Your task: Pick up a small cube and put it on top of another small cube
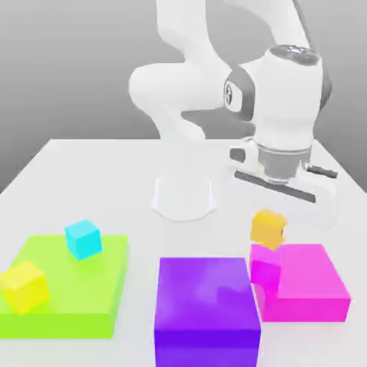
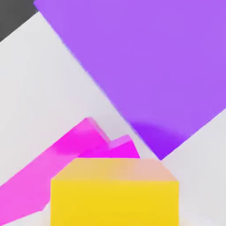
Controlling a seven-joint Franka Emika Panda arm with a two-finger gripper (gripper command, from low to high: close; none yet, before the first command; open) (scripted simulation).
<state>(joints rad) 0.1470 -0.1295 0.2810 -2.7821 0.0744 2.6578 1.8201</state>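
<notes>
The small orange-yellow cube [image 1: 269, 229] hangs under my hand, and my gripper [image 1: 272, 228] is shut on it. In the hand view the same cube [image 2: 114, 192] sits very close to the camera. Directly beneath it is the small magenta-pink cube [image 1: 264, 271], which stands against the corner of the large flat magenta block [image 1: 312, 285] nearest the exterior view's left. The orange-yellow cube's underside is right at the pink cube's top. I cannot tell whether they touch.
A flat purple block [image 1: 206, 304] lies to the exterior view's left of the pink cube. A flat green block [image 1: 68, 290] at the far left carries a cyan cube [image 1: 83, 238] and a lemon-yellow cube [image 1: 24, 287]. The arm's white base [image 1: 183, 195] stands behind.
</notes>
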